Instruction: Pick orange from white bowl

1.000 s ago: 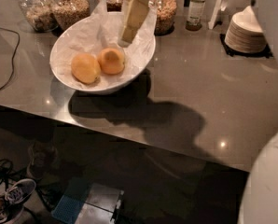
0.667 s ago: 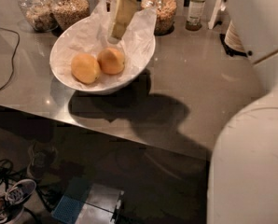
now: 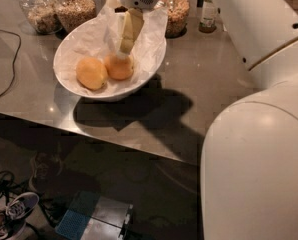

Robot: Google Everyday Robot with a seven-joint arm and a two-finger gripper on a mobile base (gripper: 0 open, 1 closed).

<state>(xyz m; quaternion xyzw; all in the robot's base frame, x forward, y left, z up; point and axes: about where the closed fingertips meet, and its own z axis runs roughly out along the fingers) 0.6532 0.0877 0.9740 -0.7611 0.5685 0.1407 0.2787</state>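
The white bowl (image 3: pixel 74 86) stands on the grey table, lined with crumpled white paper, and holds two round fruits. The orange (image 3: pixel 120 67) is the deeper-coloured one, at the right of the pair. A paler, yellower fruit (image 3: pixel 91 73) lies touching it on the left. My gripper (image 3: pixel 124 48) reaches down into the bowl from the back, with its tip directly over the orange's top, touching it or just above it. The gripper hides the upper part of the orange.
Several glass jars of grains (image 3: pixel 76 9) and a small bottle (image 3: pixel 208 14) stand behind the bowl. A black cable (image 3: pixel 11 64) lies at the table's left. My white arm (image 3: pixel 259 149) fills the right side. The table's front edge (image 3: pixel 139 151) runs below the bowl.
The gripper has come down and a little left, from over the bowl's back rim onto the orange. My arm now covers the right side of the view. The fruits have not moved.
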